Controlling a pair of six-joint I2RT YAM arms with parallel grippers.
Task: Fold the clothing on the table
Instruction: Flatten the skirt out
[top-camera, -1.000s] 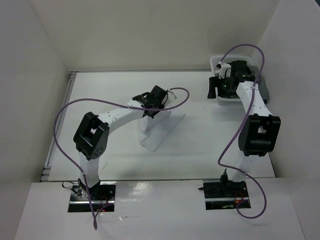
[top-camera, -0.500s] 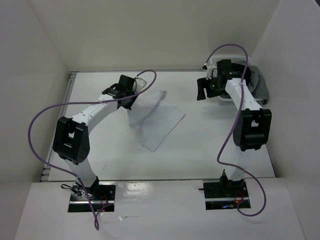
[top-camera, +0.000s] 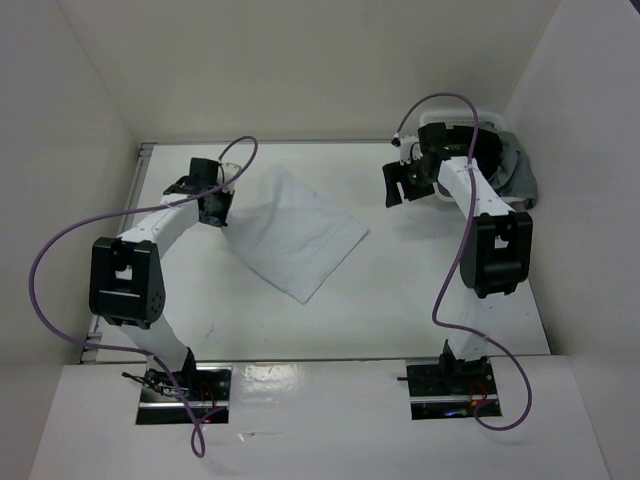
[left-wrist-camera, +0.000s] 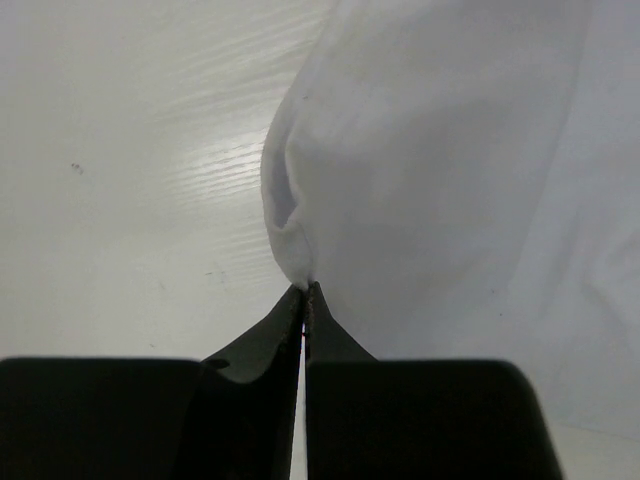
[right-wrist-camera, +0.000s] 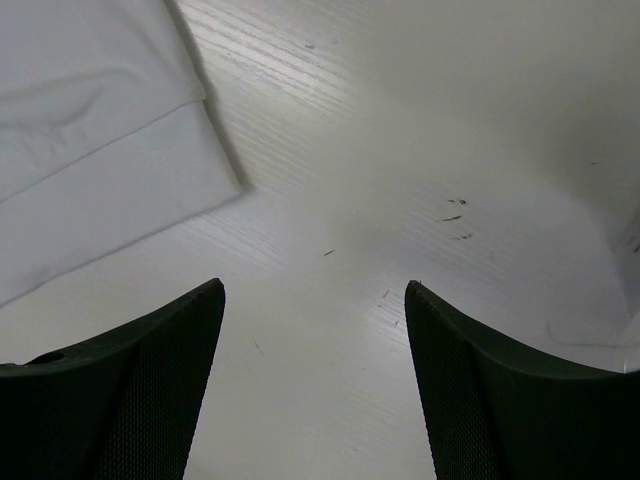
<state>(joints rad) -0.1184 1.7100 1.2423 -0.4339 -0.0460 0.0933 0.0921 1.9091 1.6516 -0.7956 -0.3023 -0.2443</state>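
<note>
We see the left hand (left-wrist-camera: 305, 291) pinched fully closed on a corner of the clothing (top-camera: 297, 235), its thin black fingers meeting on a small bunched peak of fabric. The right hand (right-wrist-camera: 314, 292) is spread wide and grips nothing, over bare counter (top-camera: 410, 285) near the cloth's right corner. The clothing lies mid-counter as a tilted, roughly rectangular sheet: plain white, thin, soft and faintly creased. The counter is matte white, finely streaked, with a few small dark scuffs.
</note>
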